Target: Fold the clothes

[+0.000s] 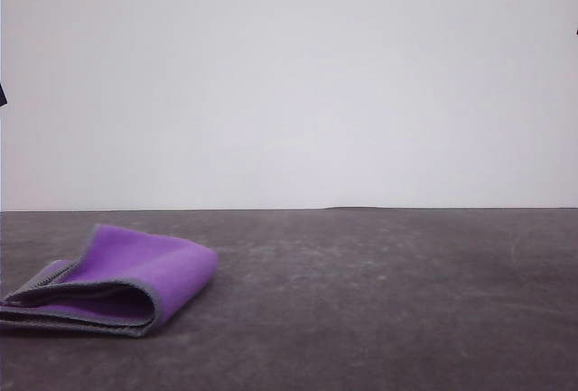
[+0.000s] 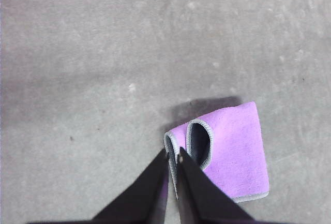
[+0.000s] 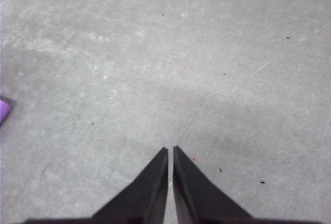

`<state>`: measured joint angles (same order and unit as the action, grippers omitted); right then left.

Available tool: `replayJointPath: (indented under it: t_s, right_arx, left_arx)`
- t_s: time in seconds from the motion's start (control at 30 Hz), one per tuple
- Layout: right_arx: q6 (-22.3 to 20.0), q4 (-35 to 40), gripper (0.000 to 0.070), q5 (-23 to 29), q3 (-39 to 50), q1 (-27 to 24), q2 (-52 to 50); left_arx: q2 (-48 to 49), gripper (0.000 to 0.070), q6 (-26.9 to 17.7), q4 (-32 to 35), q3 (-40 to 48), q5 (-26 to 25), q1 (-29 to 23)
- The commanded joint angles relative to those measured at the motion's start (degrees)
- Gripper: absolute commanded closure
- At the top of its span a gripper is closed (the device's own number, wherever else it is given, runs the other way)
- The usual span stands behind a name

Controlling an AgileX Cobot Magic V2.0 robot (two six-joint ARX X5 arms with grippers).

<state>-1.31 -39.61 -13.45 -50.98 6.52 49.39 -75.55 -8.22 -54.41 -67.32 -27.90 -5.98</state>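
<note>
A: Why is the bench [image 1: 379,301] so bare under the right pincer [image 3: 170,150]?

B: That pincer hangs pressed together, holding nothing, well apart from the cloth [image 2: 227,151]. The left pincer [image 2: 172,154], also pressed together, hovers well above the cloth's looped edge; it pinches no stitching.

A: And the cloth?

B: Folded over, purple outward, shadowed purple inside, pale edging.

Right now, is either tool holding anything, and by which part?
Nothing is held. The left tool hangs shut well above the folded cloth's looped edge. The right tool is shut over the bare table.
</note>
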Motion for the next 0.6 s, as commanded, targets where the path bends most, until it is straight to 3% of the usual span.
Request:
replayJointPath:
  t_s: [0.0,0.43,0.57]
  right_arx:
    - [-0.42,0.58,0.069,0.0,-0.28,0.07,0.31]
    - [-0.42,0.58,0.069,0.0,-0.28,0.09,0.31]
    - [-0.42,0.58,0.069,0.0,-0.28,0.09,0.31]
  left_arx:
    - [-0.55,0.0688,0.13,0.23,-0.86,-0.16,-0.07]
    - [0.95,0.0684,-1.74,3.3,-0.68,-0.08,-0.07]
    - [6.08,0.0684,-1.24,9.4,2.23,0.1,-0.09]
